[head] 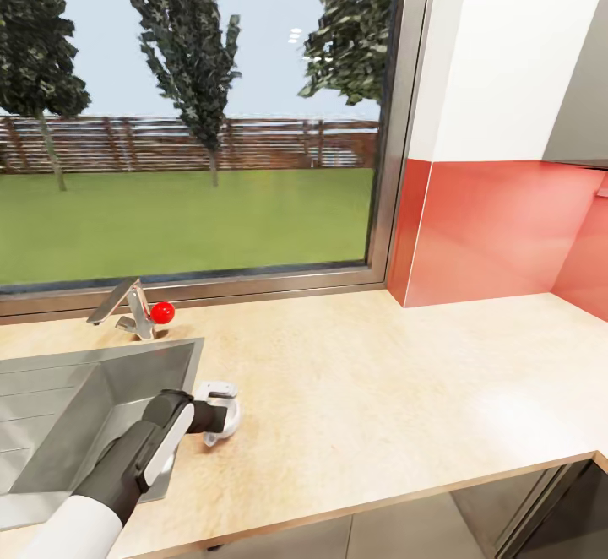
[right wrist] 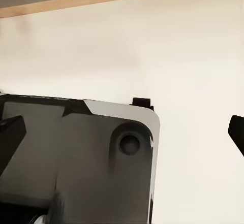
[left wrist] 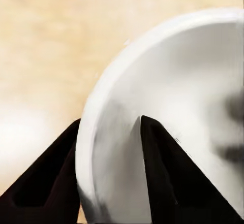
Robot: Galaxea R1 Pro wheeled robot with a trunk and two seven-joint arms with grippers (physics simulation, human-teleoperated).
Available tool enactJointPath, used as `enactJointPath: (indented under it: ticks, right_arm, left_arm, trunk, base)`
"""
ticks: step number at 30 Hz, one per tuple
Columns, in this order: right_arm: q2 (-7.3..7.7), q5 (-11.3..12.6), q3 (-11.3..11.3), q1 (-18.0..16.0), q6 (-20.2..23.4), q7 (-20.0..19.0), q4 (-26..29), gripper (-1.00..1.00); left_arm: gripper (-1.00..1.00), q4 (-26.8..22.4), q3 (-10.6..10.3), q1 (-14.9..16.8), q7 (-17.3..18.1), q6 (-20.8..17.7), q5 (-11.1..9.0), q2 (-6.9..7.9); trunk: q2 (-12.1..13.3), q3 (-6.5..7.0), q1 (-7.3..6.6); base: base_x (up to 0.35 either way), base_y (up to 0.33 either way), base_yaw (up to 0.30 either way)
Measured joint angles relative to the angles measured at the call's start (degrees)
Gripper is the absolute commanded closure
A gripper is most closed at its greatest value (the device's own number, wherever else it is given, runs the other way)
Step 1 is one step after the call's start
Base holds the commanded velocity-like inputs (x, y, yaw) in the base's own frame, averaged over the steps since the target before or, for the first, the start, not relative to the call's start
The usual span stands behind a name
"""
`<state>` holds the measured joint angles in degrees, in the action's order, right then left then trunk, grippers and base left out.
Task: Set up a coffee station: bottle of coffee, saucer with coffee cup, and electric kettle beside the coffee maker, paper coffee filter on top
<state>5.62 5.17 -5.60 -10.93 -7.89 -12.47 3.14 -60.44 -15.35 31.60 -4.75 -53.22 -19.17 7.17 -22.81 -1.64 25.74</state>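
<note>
My left gripper point(head: 214, 414) hovers low over the light wooden countertop point(head: 363, 390), just right of the sink. It is partly open around the rim of the white saucer point(head: 229, 413). In the left wrist view the saucer point(left wrist: 178, 102) is large and round, with one black finger point(left wrist: 162, 168) inside the dish and the other outside its rim. I cannot tell whether the saucer touches the counter. My right gripper point(right wrist: 122, 132) is open, its dark fingertips point(right wrist: 11, 132) spread wide over a grey panel of the robot, with nothing between them.
A steel sink point(head: 51, 424) lies at the left with a faucet point(head: 127, 310) and a red knob point(head: 161, 312) behind it. A large window is at the back, and a red backsplash point(head: 490, 230) lines the right corner. The counter's front edge point(head: 380, 504) runs close below.
</note>
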Motion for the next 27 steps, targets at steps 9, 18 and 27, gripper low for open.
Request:
enactJointPath:
  ticks: [9,18,27]
  right_arm:
    - [0.06,0.0,0.0,0.0,0.0,0.0,0.0,-1.0]
    - [0.07,0.0,0.0,0.0,0.0,0.0,0.0,-1.0]
    - [-0.1,0.0,0.0,0.0,0.0,0.0,0.0,-1.0]
  left_arm:
    - [1.0,0.0,0.02,0.0,0.03,-0.03,0.3,0.1]
    - [1.0,0.0,0.04,0.0,0.03,-0.02,0.4,0.12]
    - [1.0,-0.06,0.05,-0.01,0.06,-0.06,0.77,0.13]
  trunk:
    - [0.0,0.0,0.0]
    - [0.0,0.0,0.0]
    - [0.01,-0.01,0.0]
  base:
    - [0.0,0.0,0.0]
    - [0.0,0.0,0.0]
    - [0.0,0.0,0.0]
